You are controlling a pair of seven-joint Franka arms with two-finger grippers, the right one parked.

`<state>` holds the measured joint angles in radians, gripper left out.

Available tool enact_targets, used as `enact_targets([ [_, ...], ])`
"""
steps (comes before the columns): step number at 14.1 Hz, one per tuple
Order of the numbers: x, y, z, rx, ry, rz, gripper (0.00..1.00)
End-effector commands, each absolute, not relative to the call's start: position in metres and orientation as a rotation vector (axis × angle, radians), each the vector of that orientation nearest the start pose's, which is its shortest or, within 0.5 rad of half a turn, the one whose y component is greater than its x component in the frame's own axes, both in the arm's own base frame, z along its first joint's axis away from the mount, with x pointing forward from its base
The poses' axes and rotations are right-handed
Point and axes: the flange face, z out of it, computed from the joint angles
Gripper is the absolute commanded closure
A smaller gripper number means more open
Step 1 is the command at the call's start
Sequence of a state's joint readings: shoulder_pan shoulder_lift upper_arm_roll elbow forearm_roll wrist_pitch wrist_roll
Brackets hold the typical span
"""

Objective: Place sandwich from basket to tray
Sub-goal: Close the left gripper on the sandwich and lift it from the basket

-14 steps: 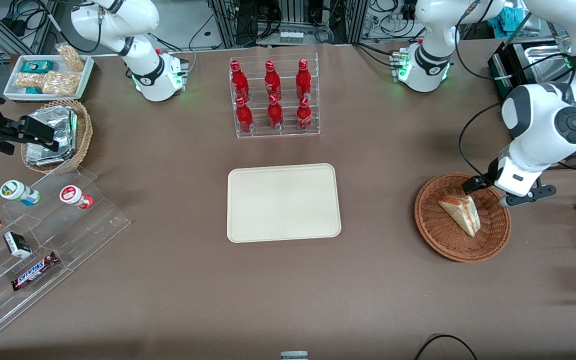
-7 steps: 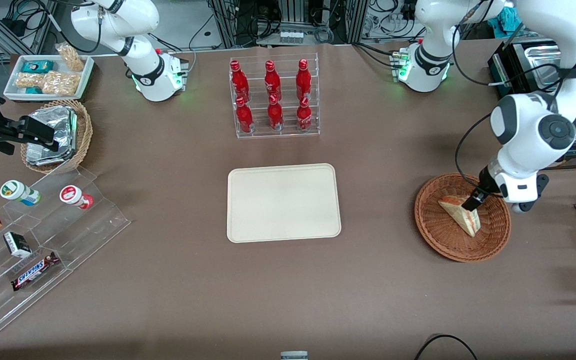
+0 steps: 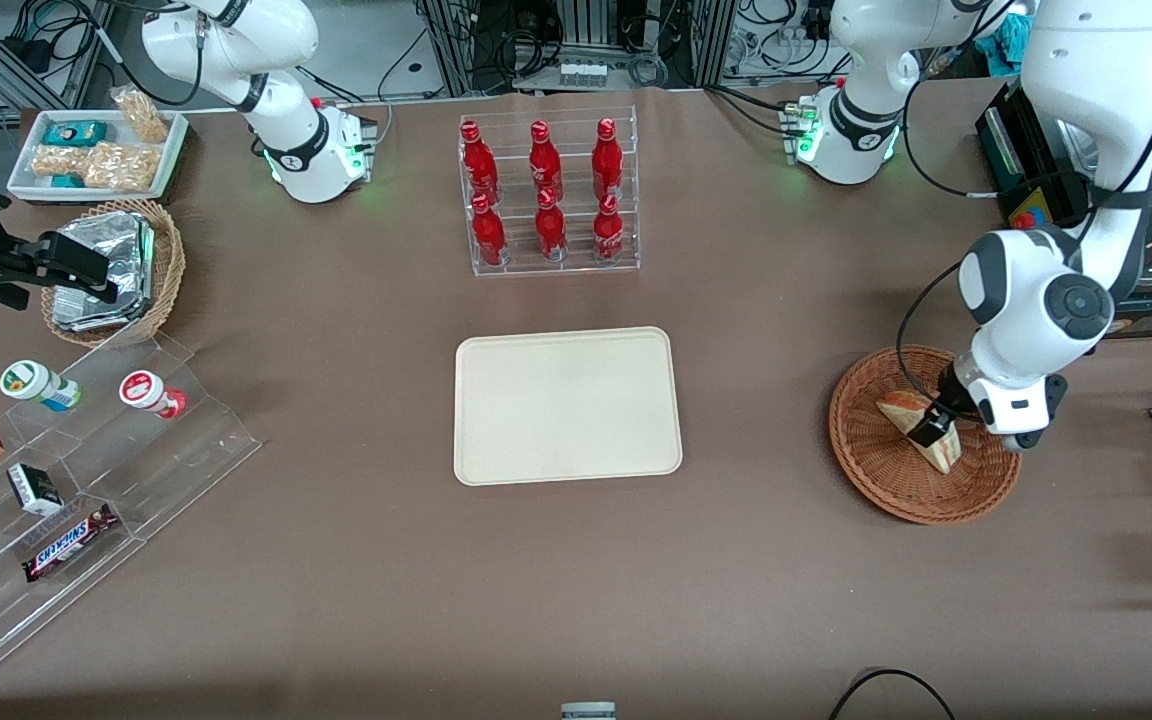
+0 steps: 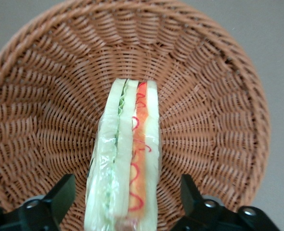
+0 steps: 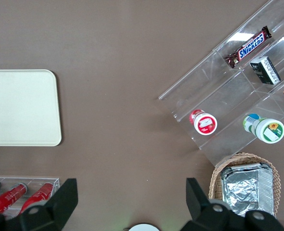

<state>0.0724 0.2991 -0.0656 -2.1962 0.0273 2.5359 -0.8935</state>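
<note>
Gripper [image 4: 125, 202] is still above the basket [image 4: 45, 96], fingers [image 4: 60, 195] spread wide, over the sandwich [image 4: 127, 163] and not yet pinching it; closing off-centre could let the slick wrap slide or crush the soft bread. A weak hold might drop it short of the tray [image 3: 568, 405].

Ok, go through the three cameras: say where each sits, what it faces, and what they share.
Front view: high above the table edge, facing both arms; the left arm's pincer sits open above the sandwich in the basket.
Left wrist view: looks past its fingers onto sandwich and basket, shared with the front.
Right wrist view: looks down on the tray and Snickers bar, also seen from the front.
</note>
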Motion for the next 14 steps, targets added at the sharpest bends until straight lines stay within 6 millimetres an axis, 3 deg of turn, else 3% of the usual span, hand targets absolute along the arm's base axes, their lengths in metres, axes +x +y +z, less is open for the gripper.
enact_targets([
  [1,0.565,0.001,0.256,-2.859,-1.34,-0.075,0.8],
  [3,0.566,0.0,0.276,-2.86,-1.33,-0.077,0.86],
  [5,0.57,-0.02,0.303,-2.867,-1.269,-0.033,0.87],
  [8,0.576,-0.046,0.345,-2.896,-0.968,0.15,0.87],
  [10,0.579,-0.09,0.361,-2.95,-0.741,0.185,0.88],
  [12,0.574,-0.131,0.36,-3.037,-0.305,0.194,0.88],
  [14,0.576,-0.191,0.35,-3.064,-0.08,0.205,0.88],
])
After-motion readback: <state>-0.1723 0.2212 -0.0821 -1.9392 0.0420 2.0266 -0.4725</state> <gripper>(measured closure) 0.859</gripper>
